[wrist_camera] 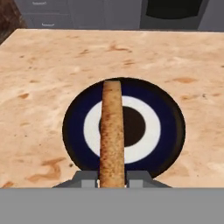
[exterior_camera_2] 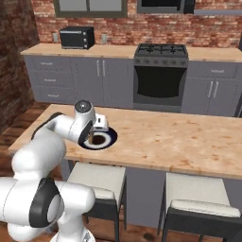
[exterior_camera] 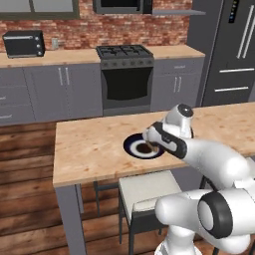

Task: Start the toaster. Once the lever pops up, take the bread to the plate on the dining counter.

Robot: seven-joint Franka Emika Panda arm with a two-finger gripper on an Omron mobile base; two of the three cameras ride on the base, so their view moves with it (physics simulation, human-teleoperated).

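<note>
One bent arm reaches forward, its end effector [wrist_camera: 112, 181] pinching the bread [wrist_camera: 111, 131] edge-on over the plate [wrist_camera: 76, 127].

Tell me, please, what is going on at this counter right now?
The robot arm holds the bread edge-on in its gripper, right above the plate on the dining counter. The slice is still gripped and has not been laid down; whether its lower edge touches the plate cannot be told. Behind, the kitchen counter carries a black toaster oven beside the stove.
</note>
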